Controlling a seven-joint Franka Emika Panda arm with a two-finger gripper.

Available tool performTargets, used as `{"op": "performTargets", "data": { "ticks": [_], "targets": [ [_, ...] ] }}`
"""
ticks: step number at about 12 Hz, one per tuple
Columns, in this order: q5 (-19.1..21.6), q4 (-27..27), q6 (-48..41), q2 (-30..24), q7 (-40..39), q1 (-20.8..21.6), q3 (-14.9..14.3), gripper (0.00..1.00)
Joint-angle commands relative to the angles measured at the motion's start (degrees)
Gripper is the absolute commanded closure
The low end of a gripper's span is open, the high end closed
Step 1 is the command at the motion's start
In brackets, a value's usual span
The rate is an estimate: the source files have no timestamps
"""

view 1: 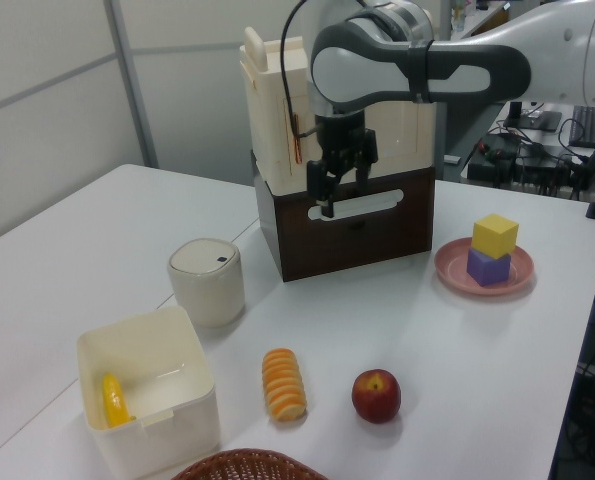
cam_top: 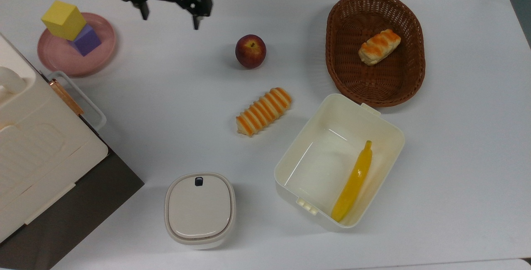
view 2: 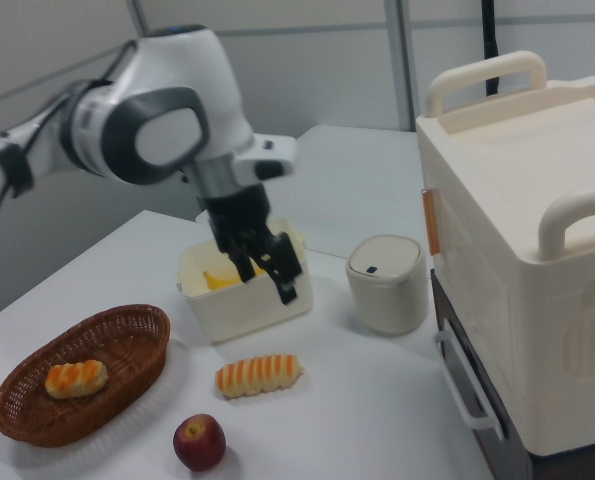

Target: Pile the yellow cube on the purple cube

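Count of items, as seen in the top view:

- Cubes: two. One yellow cube [cam_top: 63, 19] and one purple cube [cam_top: 85, 40] are noted at upper left.
- Plates: one pink plate [cam_top: 62, 56], upper left.
- Apples: one apple [cam_top: 250, 51], upper centre.
- Striped bread rolls: two. One roll [cam_top: 263, 111] is seen at centre, one roll [cam_top: 379, 46] at upper right.
- Wicker baskets: one basket [cam_top: 346, 66], upper right.
- Bananas: one banana [cam_top: 353, 182], lower right of centre.
- Open cream boxes: one box [cam_top: 290, 162].
- Lidded canisters: one canister [cam_top: 200, 210], lower centre.
- Cabinets: one cabinet [cam_top: 37, 154], left edge.
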Motion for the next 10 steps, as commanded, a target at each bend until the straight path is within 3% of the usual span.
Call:
{"op": "performTargets", "data": {
  "ticks": [1,4,10],
  "targets": [
    [1.69,-0.74,-1.78,-4.03,1.45,3.04,-0.77,0.0],
    [3.8,-0.74,-5.29,-6.93,-0.22,3.22,-0.86,0.0],
    [3.89,-1.01,-5.3,-7.29,-1.19,3.75,-0.42,0.0]
  ]
}}
